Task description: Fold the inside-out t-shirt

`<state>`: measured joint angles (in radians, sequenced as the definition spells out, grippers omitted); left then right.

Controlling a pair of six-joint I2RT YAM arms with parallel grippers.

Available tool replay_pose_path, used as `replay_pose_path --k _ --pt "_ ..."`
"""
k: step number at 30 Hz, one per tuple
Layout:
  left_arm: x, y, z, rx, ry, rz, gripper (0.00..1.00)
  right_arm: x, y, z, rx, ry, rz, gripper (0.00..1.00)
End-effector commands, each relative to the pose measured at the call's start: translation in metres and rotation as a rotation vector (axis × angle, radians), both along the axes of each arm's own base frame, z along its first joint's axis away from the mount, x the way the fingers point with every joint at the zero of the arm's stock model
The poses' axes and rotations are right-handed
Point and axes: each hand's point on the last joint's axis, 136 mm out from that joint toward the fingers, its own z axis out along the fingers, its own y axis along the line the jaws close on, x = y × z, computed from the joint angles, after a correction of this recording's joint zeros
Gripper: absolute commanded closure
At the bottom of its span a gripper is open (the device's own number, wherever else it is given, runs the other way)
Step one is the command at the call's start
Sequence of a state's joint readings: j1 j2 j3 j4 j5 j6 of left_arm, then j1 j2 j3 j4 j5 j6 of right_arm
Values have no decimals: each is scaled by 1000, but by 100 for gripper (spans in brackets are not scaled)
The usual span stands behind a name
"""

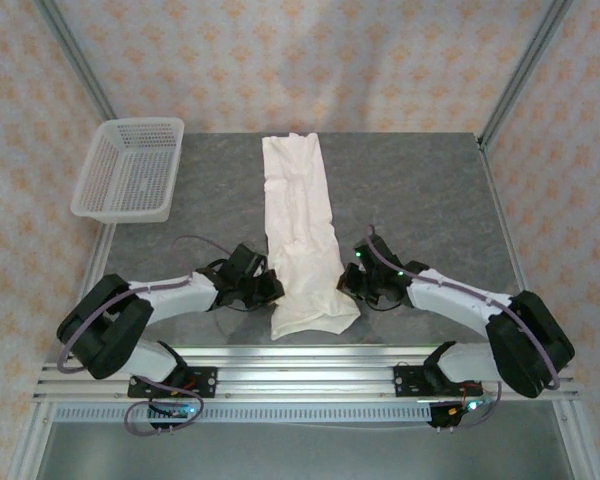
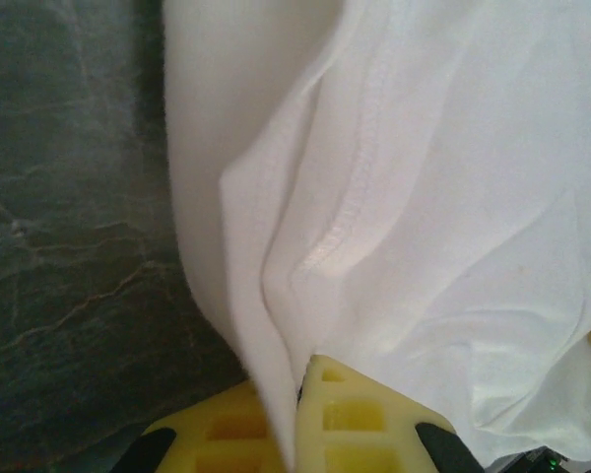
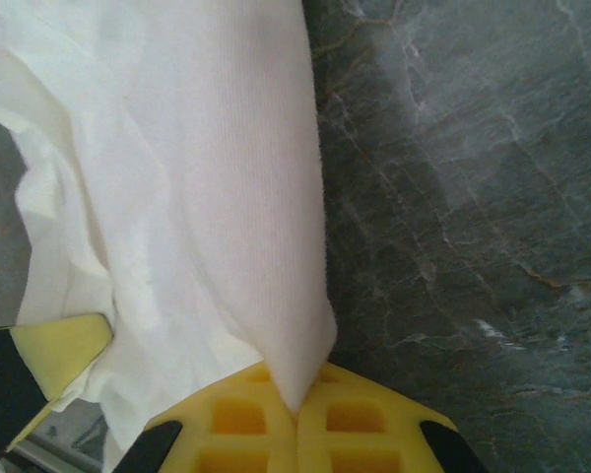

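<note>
Top external view: the inside-out t-shirt lies as a long, narrow strip down the middle of the grey bench. One end is at the far edge. The other end, slightly wider, lies just short of the near edge. The left hand is at the strip's left side by that near end, and the right hand is opposite it at the right side. Both are low over the bench and touch the cloth. A white mesh basket stands at the far left corner, well apart from the shirt, with its outer side overhanging the left edge.

Left wrist view: the left hand is closed, its yellow pads pressed together with a fold of the off-white cloth pinched between them. The fabric spreads away from the pads in soft creases, and a stitched hem runs across it. Dark marbled bench surface shows beside the cloth.

Right wrist view: the right hand is also closed, gripping the shirt. A pointed fold of fabric comes down into the line where its yellow pads meet. Bare bench lies along the cloth's straight edge.
</note>
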<state>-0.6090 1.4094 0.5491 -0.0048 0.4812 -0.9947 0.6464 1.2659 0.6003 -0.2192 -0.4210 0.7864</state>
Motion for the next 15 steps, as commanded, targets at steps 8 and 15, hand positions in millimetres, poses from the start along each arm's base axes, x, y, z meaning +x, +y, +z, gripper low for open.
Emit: replay_pose_path --k 8,15 --pt "-40 41 8 135 -19 -50 100 -41 -14 -10 53 -42 -39 100" --pt "-20 40 62 106 -166 -8 100 -13 -5 62 13 -246 -25 100"
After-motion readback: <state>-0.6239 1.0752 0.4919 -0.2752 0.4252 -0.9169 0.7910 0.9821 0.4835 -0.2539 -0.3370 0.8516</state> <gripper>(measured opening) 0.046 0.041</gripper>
